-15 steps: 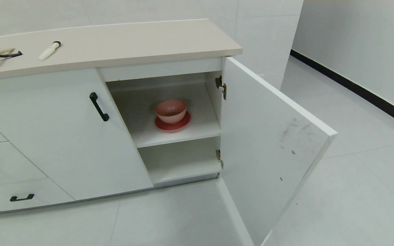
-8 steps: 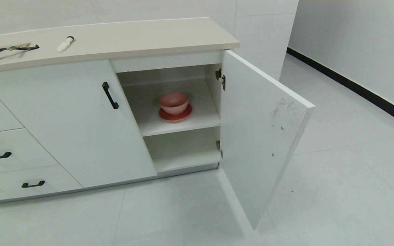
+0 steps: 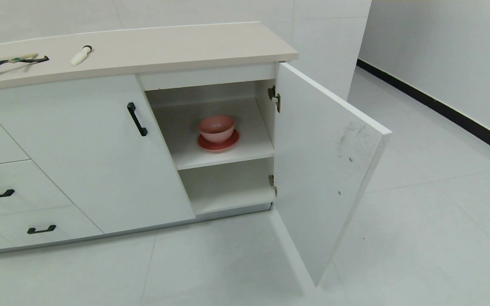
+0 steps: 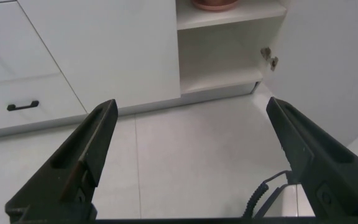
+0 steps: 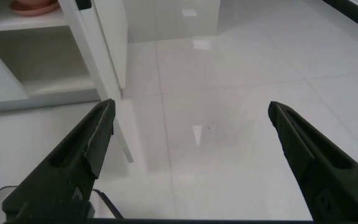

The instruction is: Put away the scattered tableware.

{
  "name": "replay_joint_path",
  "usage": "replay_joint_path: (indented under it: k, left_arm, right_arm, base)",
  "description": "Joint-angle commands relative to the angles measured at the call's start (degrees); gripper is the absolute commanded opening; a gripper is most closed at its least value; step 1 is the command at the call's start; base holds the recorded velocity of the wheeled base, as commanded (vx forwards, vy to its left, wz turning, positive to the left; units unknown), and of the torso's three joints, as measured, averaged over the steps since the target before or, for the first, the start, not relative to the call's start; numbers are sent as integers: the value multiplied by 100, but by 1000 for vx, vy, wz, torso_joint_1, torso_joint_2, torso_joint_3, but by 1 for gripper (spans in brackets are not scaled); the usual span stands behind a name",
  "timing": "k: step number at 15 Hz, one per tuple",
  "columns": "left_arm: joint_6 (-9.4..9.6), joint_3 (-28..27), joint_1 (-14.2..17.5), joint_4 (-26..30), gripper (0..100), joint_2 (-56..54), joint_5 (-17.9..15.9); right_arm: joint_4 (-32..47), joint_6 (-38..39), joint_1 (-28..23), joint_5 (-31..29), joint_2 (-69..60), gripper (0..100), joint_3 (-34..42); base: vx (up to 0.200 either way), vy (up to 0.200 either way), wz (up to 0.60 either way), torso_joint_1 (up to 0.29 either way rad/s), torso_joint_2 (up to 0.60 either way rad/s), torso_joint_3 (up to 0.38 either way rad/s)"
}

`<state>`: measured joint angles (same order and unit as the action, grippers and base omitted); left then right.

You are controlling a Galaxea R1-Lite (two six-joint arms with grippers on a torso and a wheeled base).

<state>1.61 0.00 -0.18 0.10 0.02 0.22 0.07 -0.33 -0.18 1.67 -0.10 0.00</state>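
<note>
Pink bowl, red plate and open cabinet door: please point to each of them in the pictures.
pink bowl (image 3: pixel 216 134): head view, on its outer wall.
red plate (image 3: pixel 218 148): head view, on its front rim.
open cabinet door (image 3: pixel 313 161): head view, on its inner face.

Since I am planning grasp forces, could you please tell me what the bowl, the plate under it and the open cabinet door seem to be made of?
Pink bowl: probably plastic, matte, with dull shading and no sharp glints.
Red plate: likely the same matte plastic; ceramic cannot be excluded.
Open cabinet door: apparently white laminated board, smooth, with a thick flat edge and dark scuffs.
</note>
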Motion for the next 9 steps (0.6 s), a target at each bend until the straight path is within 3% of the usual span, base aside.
replay_joint_path:
  k: [1, 9]
  left_arm:
    - [6, 0, 1, -1, 100, -2, 4]
    - [-12, -9, 1, -1, 100, -2, 4]
  right_arm:
    - [1, 7, 1, 0, 10, 100, 0]
    - [1, -37, 1, 0, 10, 100, 0]
  base:
    - [0, 0, 0, 0, 0, 0]
    - [0, 0, 0, 0, 0, 0]
